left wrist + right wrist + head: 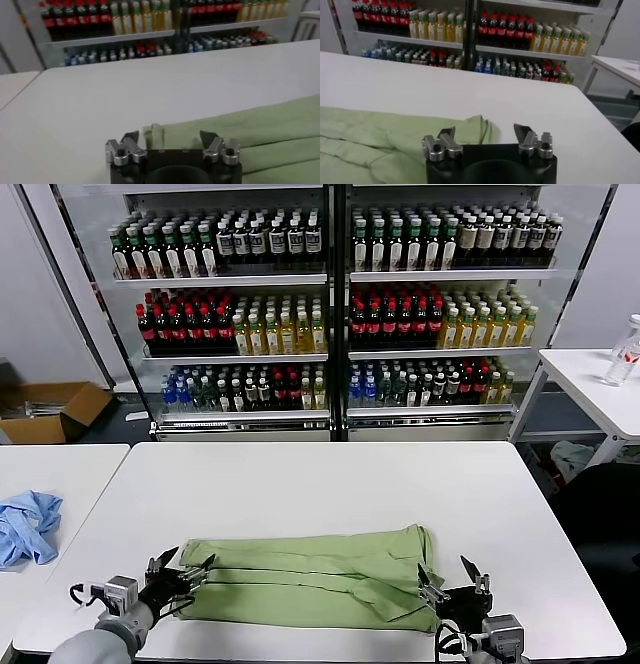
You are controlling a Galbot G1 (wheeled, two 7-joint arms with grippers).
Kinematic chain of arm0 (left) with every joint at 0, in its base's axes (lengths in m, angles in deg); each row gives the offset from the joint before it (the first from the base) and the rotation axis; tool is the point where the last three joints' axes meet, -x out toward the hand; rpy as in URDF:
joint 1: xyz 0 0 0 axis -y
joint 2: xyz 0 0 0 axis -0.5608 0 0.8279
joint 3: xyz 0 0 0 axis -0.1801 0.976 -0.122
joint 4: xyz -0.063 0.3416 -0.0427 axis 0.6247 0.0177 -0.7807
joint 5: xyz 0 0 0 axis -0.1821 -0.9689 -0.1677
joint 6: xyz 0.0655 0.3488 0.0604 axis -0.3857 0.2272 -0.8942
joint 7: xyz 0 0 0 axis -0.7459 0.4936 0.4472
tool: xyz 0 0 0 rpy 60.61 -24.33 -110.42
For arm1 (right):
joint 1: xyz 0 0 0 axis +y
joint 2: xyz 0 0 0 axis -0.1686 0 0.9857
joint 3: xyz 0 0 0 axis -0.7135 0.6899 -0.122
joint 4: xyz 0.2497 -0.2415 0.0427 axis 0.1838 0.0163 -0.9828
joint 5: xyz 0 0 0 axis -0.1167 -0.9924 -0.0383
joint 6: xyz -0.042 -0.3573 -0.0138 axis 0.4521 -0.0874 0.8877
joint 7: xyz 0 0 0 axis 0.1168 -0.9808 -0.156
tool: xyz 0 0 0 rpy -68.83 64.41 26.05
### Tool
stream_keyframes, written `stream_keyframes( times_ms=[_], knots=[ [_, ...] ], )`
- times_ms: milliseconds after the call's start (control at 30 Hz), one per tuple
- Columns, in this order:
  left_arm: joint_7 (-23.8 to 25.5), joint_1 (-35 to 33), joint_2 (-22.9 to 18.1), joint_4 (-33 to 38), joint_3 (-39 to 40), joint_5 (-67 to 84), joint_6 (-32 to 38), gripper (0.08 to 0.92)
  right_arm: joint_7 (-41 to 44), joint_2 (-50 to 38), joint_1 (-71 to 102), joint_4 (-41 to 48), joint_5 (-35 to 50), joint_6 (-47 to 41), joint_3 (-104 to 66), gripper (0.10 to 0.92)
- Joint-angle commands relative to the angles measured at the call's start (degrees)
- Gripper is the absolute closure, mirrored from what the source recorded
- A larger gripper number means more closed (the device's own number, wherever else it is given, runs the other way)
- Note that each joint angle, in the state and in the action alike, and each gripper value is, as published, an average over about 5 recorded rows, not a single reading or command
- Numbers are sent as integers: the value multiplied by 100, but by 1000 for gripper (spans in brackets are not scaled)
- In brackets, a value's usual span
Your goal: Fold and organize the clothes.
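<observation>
A light green shirt [315, 574] lies folded into a long band across the near part of the white table [330, 474]. My left gripper [183, 572] is open at the band's left end, fingers just above the cloth's corner [155, 136]. My right gripper [450, 582] is open at the band's right end, beside the folded edge [475, 127]. Neither holds the cloth. No collar, buttons or print show.
A crumpled blue cloth [28, 526] lies on a second table at the left. Shelves of bottles [330, 314] stand behind the table. A cardboard box [50, 409] sits on the floor at the left; another table with a bottle [625, 352] stands at the right.
</observation>
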Motion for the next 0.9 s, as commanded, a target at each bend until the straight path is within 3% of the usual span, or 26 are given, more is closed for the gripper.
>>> stream_keyframes(
  times_ms=[33,500,633,767,900],
  knots=[
    [-1500,-7,-523,166,259,669,-410,206,-50,-1,-58,150,-165,19,24,206],
    [-1335,61,-651,107,281,895,-603,592,-92,-37,-191,116,-213,61,-54,203],
    [-1232,76,-593,232,156,-395,-609,704,-105,-48,-181,89,-219,59,-49,203],
    [-1099,132,-338,395,-429,-1911,-618,808,-139,-144,-163,30,-216,46,-110,203],
    [-757,129,5,325,-1624,-2278,-619,896,-177,-190,-175,-55,-219,25,-194,203]
  ],
)
